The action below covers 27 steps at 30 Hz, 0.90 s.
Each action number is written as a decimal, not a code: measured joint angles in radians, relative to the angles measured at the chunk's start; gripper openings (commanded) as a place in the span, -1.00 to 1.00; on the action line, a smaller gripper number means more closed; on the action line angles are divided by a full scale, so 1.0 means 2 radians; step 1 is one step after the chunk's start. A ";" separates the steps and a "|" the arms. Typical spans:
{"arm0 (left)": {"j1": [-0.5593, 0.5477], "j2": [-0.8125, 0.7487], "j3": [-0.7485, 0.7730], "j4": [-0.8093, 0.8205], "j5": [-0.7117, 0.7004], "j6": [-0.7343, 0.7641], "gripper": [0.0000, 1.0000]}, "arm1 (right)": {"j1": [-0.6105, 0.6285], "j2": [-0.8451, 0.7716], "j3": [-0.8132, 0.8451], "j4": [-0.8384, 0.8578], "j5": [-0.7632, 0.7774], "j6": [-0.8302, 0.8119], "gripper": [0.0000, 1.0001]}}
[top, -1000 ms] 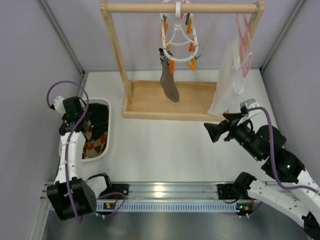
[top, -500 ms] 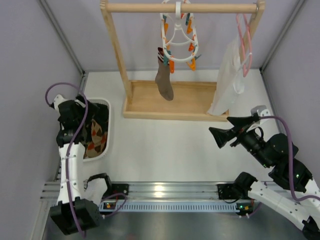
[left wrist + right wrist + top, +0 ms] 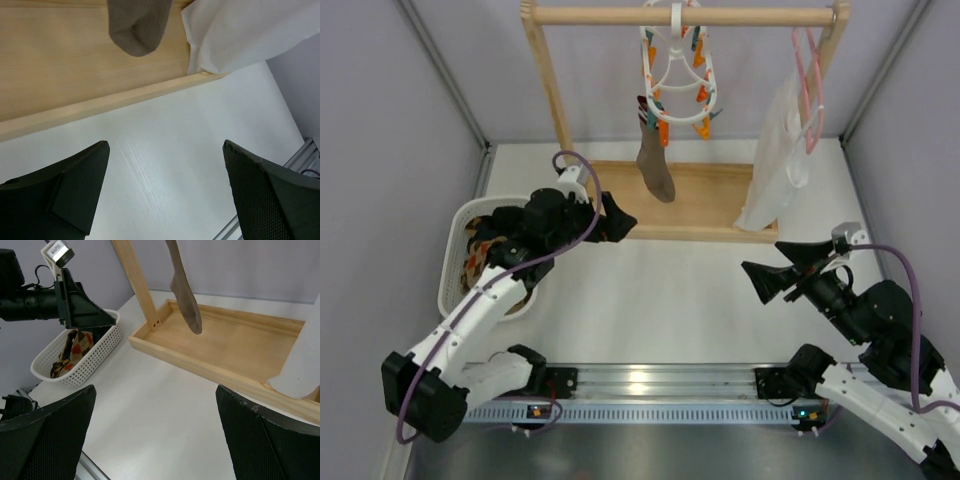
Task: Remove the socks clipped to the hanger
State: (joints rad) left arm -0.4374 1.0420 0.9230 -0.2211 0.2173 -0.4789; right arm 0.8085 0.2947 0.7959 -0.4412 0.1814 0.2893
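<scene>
I see left claw (image 3: pixel 164 152) spread wide, empty, above worktop (image 3: pixel 660 300) near rack base (image 3: pixel 715 200); right claw (image 3: pixel 156 392) likewise wide; one brown sock (image 3: pixel 657 168) hangs clipped on hanger (image 3: pixel 677 70)

A sock (image 3: pixel 657 165) hangs below the hanger (image 3: pixel 676 72), basket (image 3: pixel 450 262) left.

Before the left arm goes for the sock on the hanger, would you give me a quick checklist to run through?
1. Target present: one brown sock clipped to the white hanger - ok.
2. Left jaws open, empty - ok.
3. Right jaws open, empty - ok.
4. Space between left jaws and sock toe free above the wooden tray - ok.
5. How firmly the clip grips - cannot tell.
6. Basket ready, holding socks, with room - ok.
</scene>
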 measured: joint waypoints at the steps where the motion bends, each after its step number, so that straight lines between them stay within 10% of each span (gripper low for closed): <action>1: -0.014 0.011 -0.001 0.016 0.000 0.004 0.96 | 0.000 0.000 -0.002 0.000 0.000 0.001 0.99; 19: -0.130 0.210 0.070 0.175 -0.222 0.094 0.96 | 0.000 0.000 -0.019 0.003 0.000 0.006 0.99; 27: -0.109 0.260 0.087 0.269 -0.168 0.194 0.96 | 0.000 0.002 -0.019 0.003 -0.005 0.006 0.99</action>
State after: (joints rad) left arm -0.6552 1.5616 1.0977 0.3161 -0.1196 -0.0914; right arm 0.8085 0.2981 0.7589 -0.4351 0.1722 0.3004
